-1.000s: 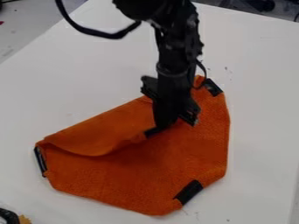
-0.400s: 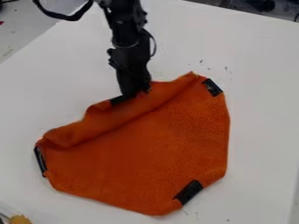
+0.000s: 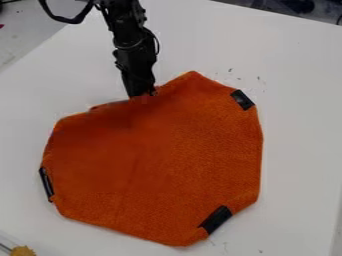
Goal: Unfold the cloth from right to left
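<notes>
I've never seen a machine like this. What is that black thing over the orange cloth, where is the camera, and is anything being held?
The black machine is a robot arm, coming in from the top of the picture. The claw at its lower end is its grasping part. A fixed camera looks down at a slant on the white table.

On the table lies the orange cloth, spread mostly flat, with dark patches along its edge. A small yellowish thing shows at the bottom left corner.

The claw is right at the cloth's upper edge. Whether it is pinching the fabric is hard to tell from here. The job is to unfold the cloth.
</notes>
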{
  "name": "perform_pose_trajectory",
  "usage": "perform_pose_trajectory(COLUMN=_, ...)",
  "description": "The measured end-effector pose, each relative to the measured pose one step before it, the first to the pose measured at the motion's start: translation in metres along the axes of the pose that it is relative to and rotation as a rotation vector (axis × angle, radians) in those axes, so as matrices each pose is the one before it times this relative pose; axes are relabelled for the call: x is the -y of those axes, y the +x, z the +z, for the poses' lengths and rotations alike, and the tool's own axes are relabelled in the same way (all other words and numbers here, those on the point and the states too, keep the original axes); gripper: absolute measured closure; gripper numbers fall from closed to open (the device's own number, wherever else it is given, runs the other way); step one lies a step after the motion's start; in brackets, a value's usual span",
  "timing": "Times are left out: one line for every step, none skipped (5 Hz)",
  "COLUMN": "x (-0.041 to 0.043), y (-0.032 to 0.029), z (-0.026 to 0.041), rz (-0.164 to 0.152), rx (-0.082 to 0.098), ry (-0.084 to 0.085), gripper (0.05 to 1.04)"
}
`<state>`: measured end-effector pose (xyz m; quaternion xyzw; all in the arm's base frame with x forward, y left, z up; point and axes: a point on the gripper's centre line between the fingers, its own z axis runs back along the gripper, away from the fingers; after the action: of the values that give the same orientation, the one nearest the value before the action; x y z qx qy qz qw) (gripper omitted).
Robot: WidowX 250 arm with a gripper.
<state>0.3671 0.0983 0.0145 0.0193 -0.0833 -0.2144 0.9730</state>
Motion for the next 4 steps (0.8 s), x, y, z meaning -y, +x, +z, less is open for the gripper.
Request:
perform_pose_trajectory(x=-0.01004, y=0.0051, z=-0.0019, rz=-0.0086, rx=0.0086, ry=0.0053, gripper=1.026)
perform_pose_trajectory(x=-0.00969, y=0.00374, z=0.00051, rz=-0.021, rx=0.0008, ry=0.017, gripper=1.026)
perform_pose_trajectory(x=-0.01536, y=-0.00036, z=-0.00225, rz=-0.0074, rx=0.007, ry=0.0141, gripper=1.027)
perform_pose_trajectory(x=-0.01137, y=0.00249, z=-0.00219, rz=-0.0203, rx=-0.0003, ry=0.0011, gripper=1.005)
